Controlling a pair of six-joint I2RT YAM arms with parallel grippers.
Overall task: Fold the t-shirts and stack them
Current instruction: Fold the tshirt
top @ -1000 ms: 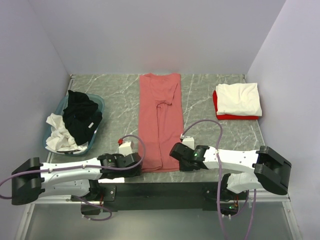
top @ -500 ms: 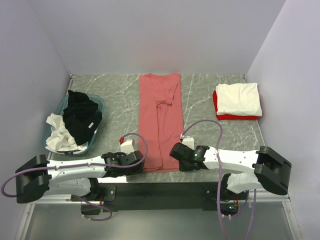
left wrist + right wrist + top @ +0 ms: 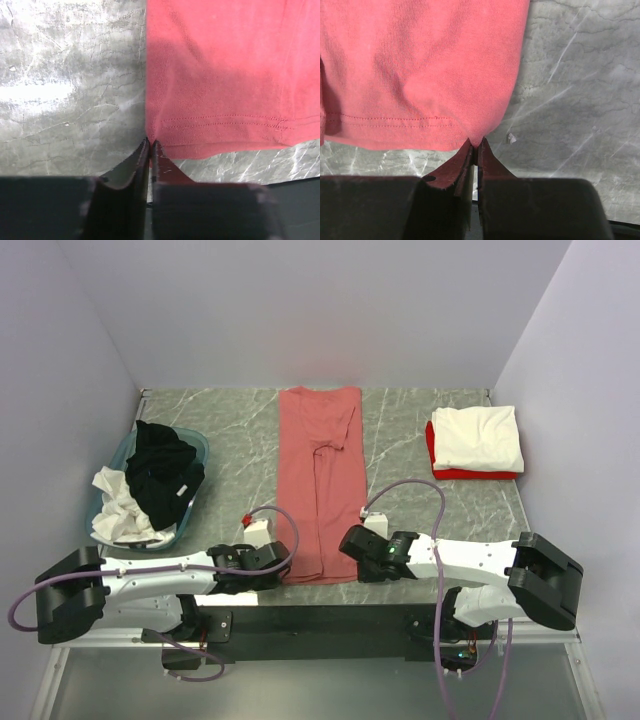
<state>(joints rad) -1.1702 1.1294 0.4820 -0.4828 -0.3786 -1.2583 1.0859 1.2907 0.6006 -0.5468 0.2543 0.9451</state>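
Since a second ago the left arm has slid in toward the salmon-pink t-shirt (image 3: 320, 480), and the left gripper (image 3: 150, 143), then parted, is now pinching together on the near left corner of the hem. The right gripper (image 3: 476, 144) is staying where it was, clenched on the near right corner of the same hem. The shirt itself is lying flat and lengthwise down the middle of the table (image 3: 220, 420), folded narrow, unmoved.

From above, both grippers' tips are lying hidden under the wrists, so the pinches are showing only in the wrist views, each taking in just one hem corner and its stitching. At the far right the cream-white t-shirt (image 3: 478, 437) is sitting folded on the red t-shirt (image 3: 470, 474), covering all but a red edge. In the teal basin (image 3: 197, 448) at the left, the black t-shirt (image 3: 165, 475) and white t-shirt (image 3: 120, 505) are lying crumpled, their shapes hard to make out. A small pale tag (image 3: 183, 490) is showing on the black one, too small to read
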